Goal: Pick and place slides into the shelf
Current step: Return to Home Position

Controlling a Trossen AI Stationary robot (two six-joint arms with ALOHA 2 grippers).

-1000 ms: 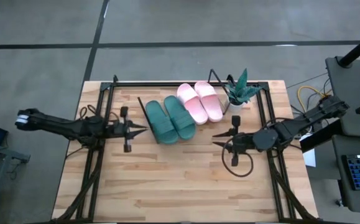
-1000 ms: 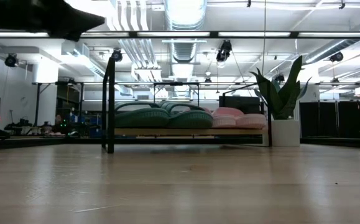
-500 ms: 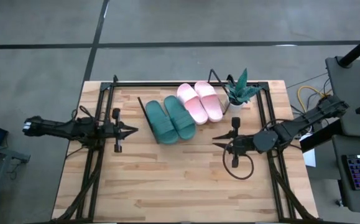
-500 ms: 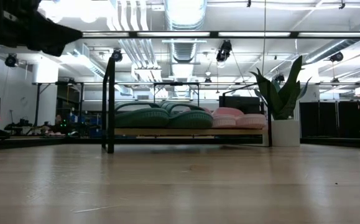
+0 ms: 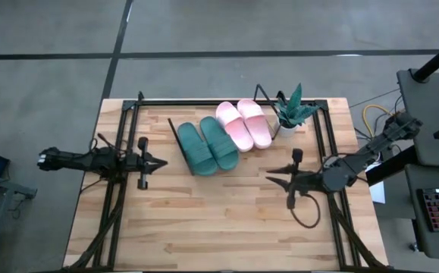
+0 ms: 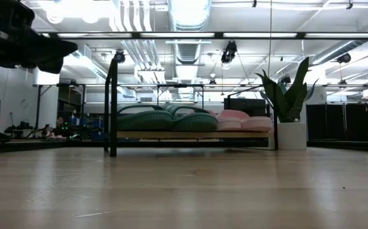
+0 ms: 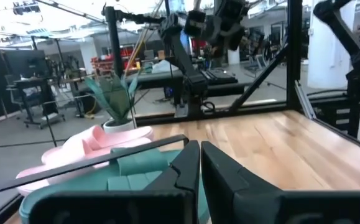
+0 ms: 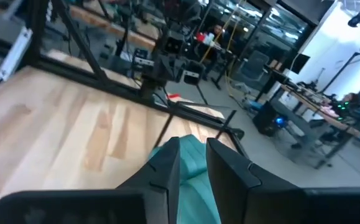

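Observation:
The dark green slides [image 5: 208,144] and the light pink slides [image 5: 243,123] lie side by side, soles down, on the slanted wooden shelf [image 6: 171,135], which stands at the table's far middle. My left gripper [image 5: 162,161] is shut and hovers level, left of the green pair, pointing at it and apart from it. In the left wrist view, the pink slides [image 7: 86,146] and the green slides [image 7: 105,180] show ahead of its fingers. My right gripper [image 5: 271,179] hangs right of and nearer than the shelf. Its fingers stand a little apart, with nothing between them.
A potted plant [image 5: 291,114] in a white pot stands right of the shelf. Black frame rails [image 5: 113,205] run along the table's left and right sides. The near half of the wooden tabletop [image 5: 219,227] is bare.
My left gripper has drawn back toward the table's left edge, away from the green slides, and has sunk lower. My right gripper has shifted toward the near edge and slightly right. The slides have stayed put on the shelf.

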